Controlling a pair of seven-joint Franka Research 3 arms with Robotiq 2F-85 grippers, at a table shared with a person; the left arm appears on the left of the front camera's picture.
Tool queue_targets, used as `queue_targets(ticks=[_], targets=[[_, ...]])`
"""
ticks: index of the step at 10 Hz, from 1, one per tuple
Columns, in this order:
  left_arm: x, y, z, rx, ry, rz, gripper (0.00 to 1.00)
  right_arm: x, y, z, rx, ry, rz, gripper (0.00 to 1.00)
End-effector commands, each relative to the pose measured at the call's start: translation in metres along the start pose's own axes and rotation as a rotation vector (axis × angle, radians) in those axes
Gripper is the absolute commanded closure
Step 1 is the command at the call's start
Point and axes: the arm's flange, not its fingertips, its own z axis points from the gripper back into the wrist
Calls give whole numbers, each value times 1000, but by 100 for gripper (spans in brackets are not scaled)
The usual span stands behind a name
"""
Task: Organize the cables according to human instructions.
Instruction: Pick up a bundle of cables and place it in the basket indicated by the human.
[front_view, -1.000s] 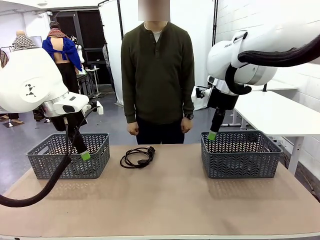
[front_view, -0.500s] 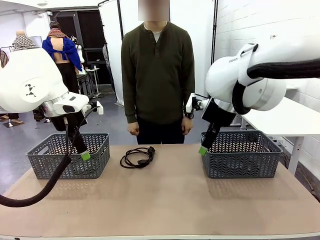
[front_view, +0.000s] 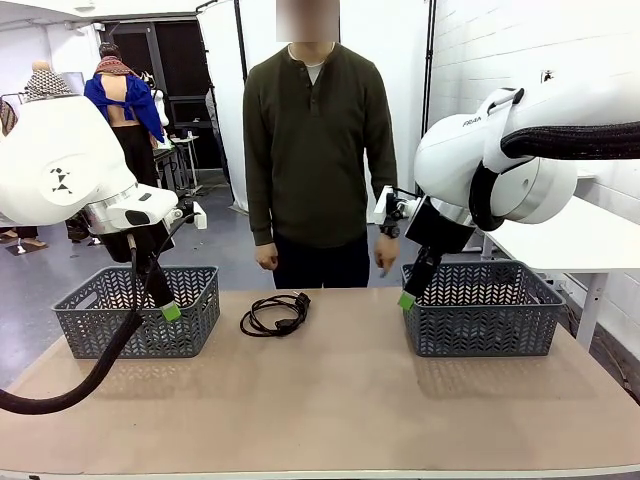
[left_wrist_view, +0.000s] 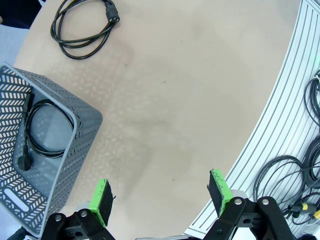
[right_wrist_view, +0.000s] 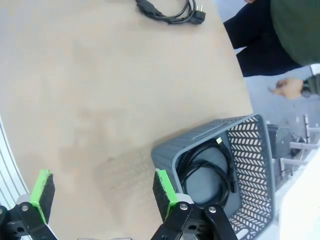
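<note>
One coiled black cable lies on the table between the two baskets, also at the top of the left wrist view and the right wrist view. A second cable rests inside the left grey basket. More black cable lies coiled in the right grey basket. My left gripper hangs open at the left basket's front right corner, nothing between its fingers. My right gripper is open and holds nothing, just above the right basket's left front corner.
A person stands at the far edge behind the loose cable, one hand raised slightly near my right arm. The tan tabletop in front of the baskets is bare. Other wires lie on the floor past the table's edge.
My right arm has swung left and down from over the right basket to its left front corner. The person's hand beside it has lifted a little. The left arm is still.
</note>
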Motion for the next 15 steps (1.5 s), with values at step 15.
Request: queue_targets(ticks=[15], targets=[[0, 0, 2, -2, 3, 1, 0, 4, -3, -1, 5, 14, 1, 0]])
